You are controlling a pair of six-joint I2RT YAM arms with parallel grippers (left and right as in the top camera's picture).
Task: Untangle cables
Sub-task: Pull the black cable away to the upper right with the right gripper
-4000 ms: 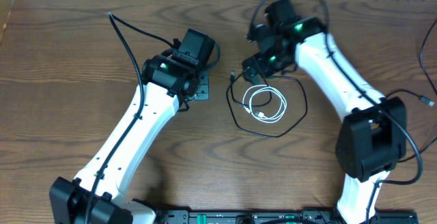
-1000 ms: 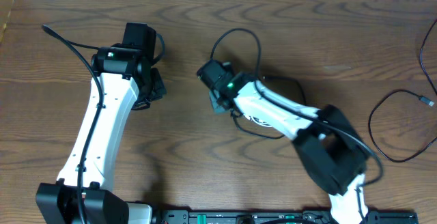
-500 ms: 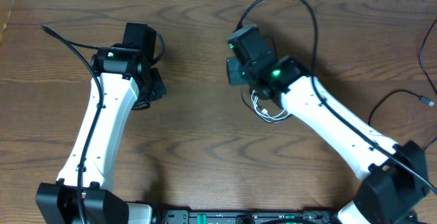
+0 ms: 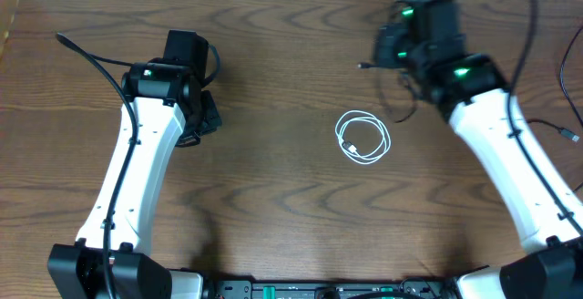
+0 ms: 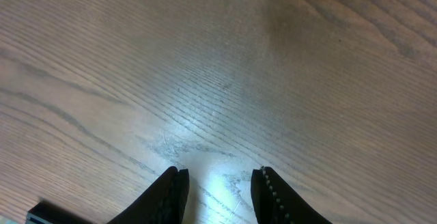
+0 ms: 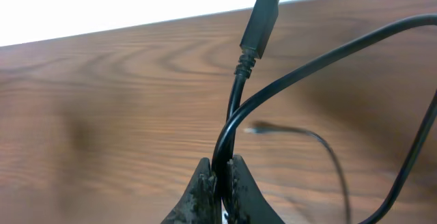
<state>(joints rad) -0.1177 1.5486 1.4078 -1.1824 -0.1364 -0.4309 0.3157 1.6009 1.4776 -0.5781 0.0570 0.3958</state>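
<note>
— White cable (image 4: 363, 138) is the easy one: we see it coiled flat on the table (image 4: 273, 199), a bit right of centre in the overhead view, with neither gripper on it. Anyone spot the black cable (image 6: 235, 108)?

— Yep, we've got it in the upper right of the overhead shot, under the right arm. In the right wrist view the right gripper (image 6: 220, 175) is pinched tight on it. The plug (image 6: 261, 16) sticks up just above the fingertips, and another black strand curves off toward the right edge.

— And the other arm?

— We make out the left gripper (image 5: 218, 186) left of centre in the overhead, well apart from both cables. Its fingers are partly spread with only bare wood between them, so it's grasping nothing.
</note>
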